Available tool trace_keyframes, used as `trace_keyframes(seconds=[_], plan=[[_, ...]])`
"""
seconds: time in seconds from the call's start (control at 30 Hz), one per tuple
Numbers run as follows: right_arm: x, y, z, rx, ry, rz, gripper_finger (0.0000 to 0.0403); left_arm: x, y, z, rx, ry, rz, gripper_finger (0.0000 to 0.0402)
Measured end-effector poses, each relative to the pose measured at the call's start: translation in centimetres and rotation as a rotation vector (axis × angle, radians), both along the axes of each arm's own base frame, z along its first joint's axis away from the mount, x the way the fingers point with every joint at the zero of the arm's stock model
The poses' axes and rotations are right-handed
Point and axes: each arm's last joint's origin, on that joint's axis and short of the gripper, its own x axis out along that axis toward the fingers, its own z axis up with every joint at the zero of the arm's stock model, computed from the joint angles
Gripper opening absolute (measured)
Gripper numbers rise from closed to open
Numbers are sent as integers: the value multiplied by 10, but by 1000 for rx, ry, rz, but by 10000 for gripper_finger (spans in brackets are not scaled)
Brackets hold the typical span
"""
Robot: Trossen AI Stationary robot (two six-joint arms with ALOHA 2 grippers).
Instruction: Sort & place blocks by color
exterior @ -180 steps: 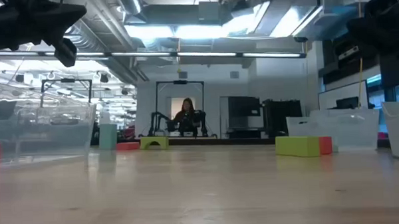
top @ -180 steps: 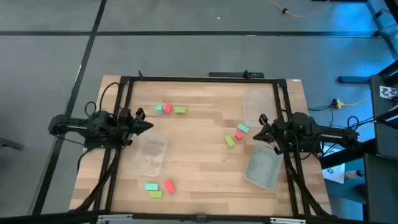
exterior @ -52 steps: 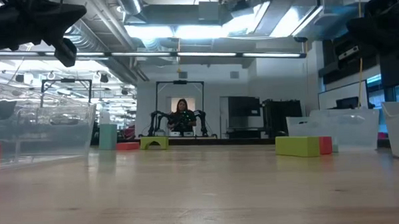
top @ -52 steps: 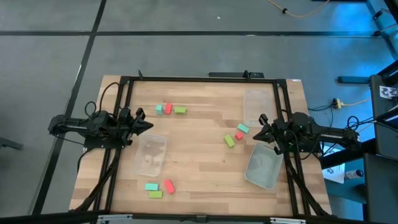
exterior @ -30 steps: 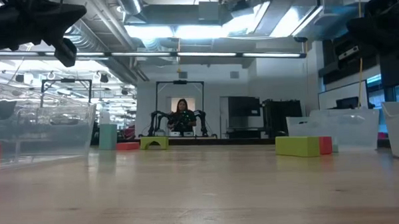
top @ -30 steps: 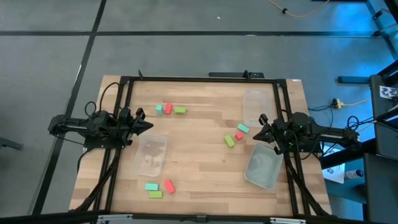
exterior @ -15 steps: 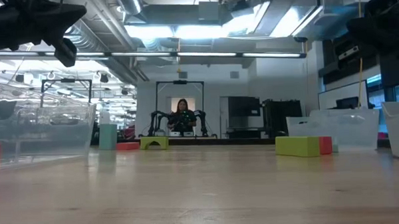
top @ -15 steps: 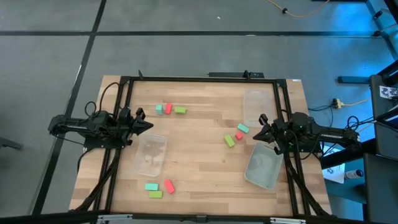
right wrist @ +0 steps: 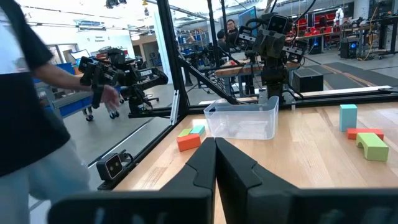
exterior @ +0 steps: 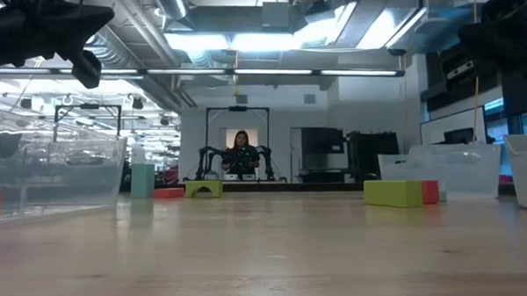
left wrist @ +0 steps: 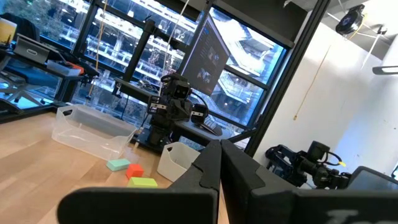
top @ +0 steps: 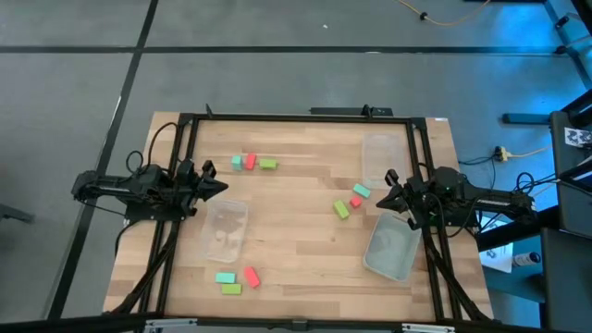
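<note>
Both arms wait at the counter's sides, jaws closed on nothing, all nine blocks lying loose on the wood.

High view: the left gripper (top: pixel 218 186) sits at the left edge and the right gripper (top: pixel 381 197) at the right edge, both pointing inward; a teal, red and lime trio of blocks (top: pixel 252 163) lies at the far side near the left arm, a second trio (top: pixel 351 201) lies just beside the right jaws, and a third trio (top: pixel 235 278) lies at the near edge below a clear tub (top: pixel 225 230). Low view: a lime block (exterior: pixel 392 193) rests on the counter (exterior: pixel 267 253), well below the arms. Left wrist view: the jaws are pressed together, with three blocks (left wrist: pixel 132 172) well ahead of them. Right wrist view: the jaws are together, apart from blocks (right wrist: pixel 189 137) beside a tub (right wrist: pixel 243 120).
</note>
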Motion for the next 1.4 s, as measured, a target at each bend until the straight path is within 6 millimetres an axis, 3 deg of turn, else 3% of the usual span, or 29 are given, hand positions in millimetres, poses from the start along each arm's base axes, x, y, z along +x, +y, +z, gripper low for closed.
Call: trace_keyframes(seconds=[0.67, 0.83, 1.03, 1.23, 1.4], plan=[[0, 0, 0, 0, 0, 0, 14, 0, 2, 0, 83, 3, 113, 0], [0, 0, 0, 0, 0, 0, 14, -1, 5, 1, 20, 0, 203, 0], [0, 0, 0, 0, 0, 0, 14, -4, 8, 15, -105, -144, 265, 2], [0, 0, 0, 0, 0, 0, 14, 9, 11, 42, -110, -58, 347, 52], [0, 0, 0, 0, 0, -1, 14, 44, 15, 74, -74, 60, 374, 126]])
